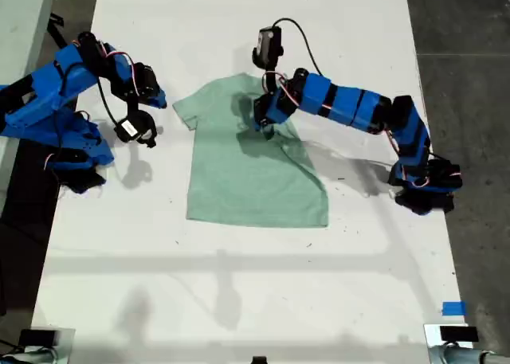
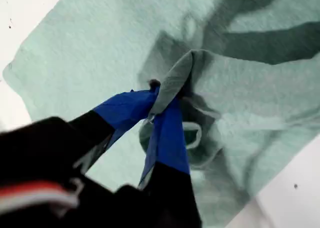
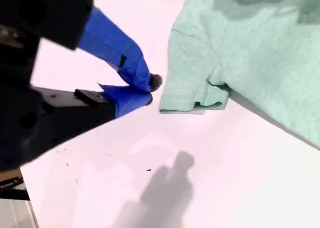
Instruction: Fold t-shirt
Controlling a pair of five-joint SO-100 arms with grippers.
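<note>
While my first gripper (image 2: 159, 104) pinches raised fold of t-shirt (image 1: 251, 169) at table (image 1: 239, 300) centre, my second gripper (image 3: 145, 91), jaws together, empty, hovers near sleeve (image 3: 192, 83) at exterior view's left; shirt's long axis runs far-to-near.

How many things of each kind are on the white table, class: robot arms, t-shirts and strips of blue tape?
Blue robot arms: 2, my first gripper and my second gripper
Mint-green t-shirt: 1
Blue tape strip: 1
Total: 4
</note>
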